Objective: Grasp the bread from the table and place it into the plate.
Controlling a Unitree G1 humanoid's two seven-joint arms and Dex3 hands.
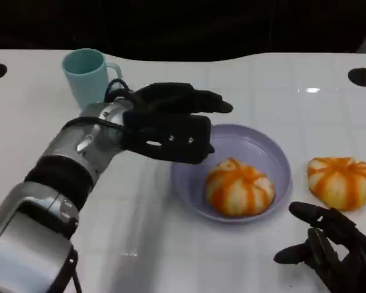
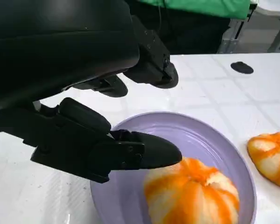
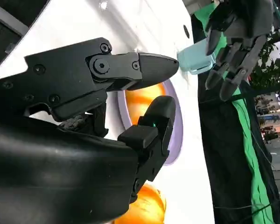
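Note:
An orange-striped bread bun (image 1: 239, 188) lies inside the lavender plate (image 1: 274, 155) at the table's middle. A second, matching bun (image 1: 341, 181) sits on the white table just right of the plate. My left hand (image 1: 171, 125) hovers over the plate's left rim, fingers stretched out and apart, holding nothing. In the left wrist view the left hand (image 2: 98, 144) is above the plate (image 2: 196, 137), with the plated bun (image 2: 191, 193) below the fingertips and the other bun (image 2: 270, 156) beyond. My right hand (image 1: 332, 250) rests low near the front edge, fingers spread and empty, just in front of the second bun.
A teal mug (image 1: 85, 74) stands at the back left, behind my left forearm. Black round marks (image 1: 362, 76) sit near the table's far corners. The right wrist view shows the mug (image 3: 196, 58), the plate's rim (image 3: 177, 140) and my left hand (image 3: 238, 37).

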